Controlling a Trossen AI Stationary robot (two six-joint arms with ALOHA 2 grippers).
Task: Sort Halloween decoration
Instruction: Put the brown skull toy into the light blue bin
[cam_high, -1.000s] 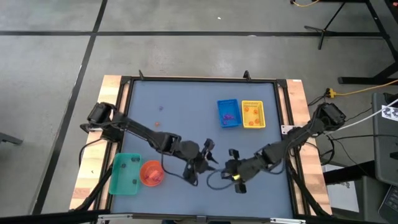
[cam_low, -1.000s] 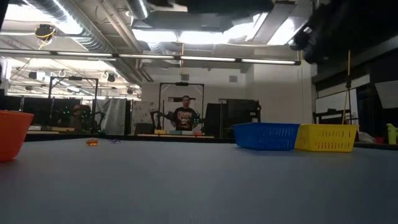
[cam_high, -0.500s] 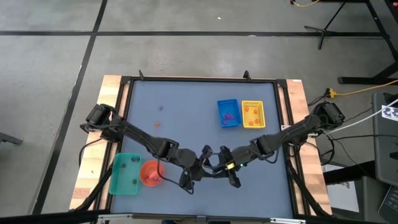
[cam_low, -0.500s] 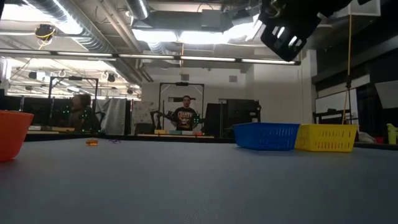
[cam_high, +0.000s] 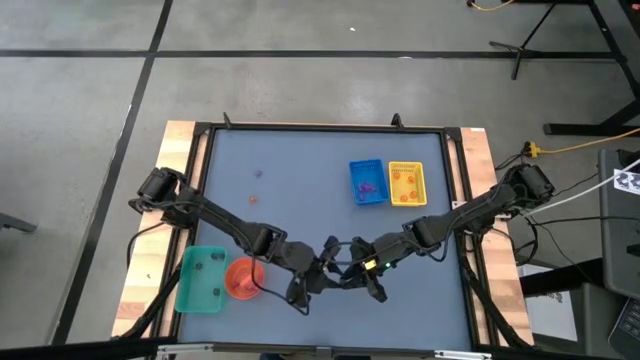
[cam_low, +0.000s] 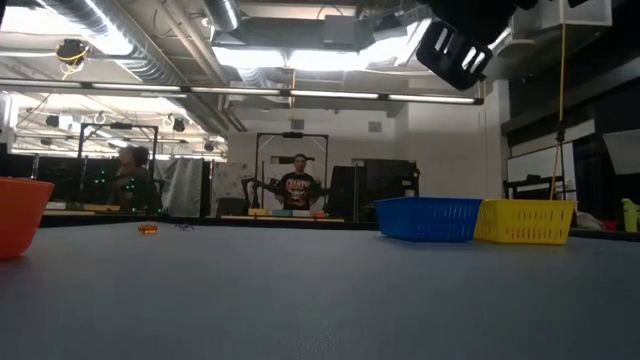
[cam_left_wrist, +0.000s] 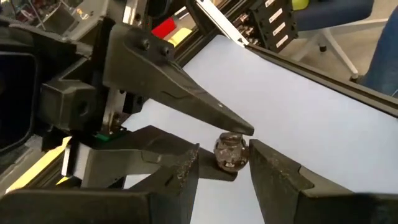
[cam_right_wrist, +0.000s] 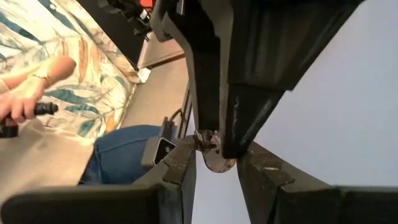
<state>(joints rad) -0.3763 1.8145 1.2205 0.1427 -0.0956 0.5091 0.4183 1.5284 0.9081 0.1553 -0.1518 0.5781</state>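
From above, the left claw (cam_high: 322, 268) and the right claw (cam_high: 350, 270) met above the near middle of the grey desk (cam_high: 300, 170). A blue tray (cam_high: 367, 183) and a yellow tray (cam_high: 406, 184) stood side by side toward the far right. A green tray (cam_high: 200, 279) and a round orange bowl (cam_high: 243, 278) were at the near left. Two tiny loose pieces (cam_high: 253, 198) lay on the far left part of the desk.

In the low view, the trays showed a basket-like mesh wall.

In the left wrist view, the left claw (cam_left_wrist: 224, 163) was closed to a narrow gap on a small round dark grey piece (cam_left_wrist: 231, 151), and a tapered finger (cam_left_wrist: 205, 109) of the other claw touched it from the far side.

In the right wrist view, the right claw (cam_right_wrist: 216, 155) stood a little open around the same piece (cam_right_wrist: 216, 161), not clearly squeezing it. A person in a patterned shirt (cam_right_wrist: 56, 81) sat beyond the desk.
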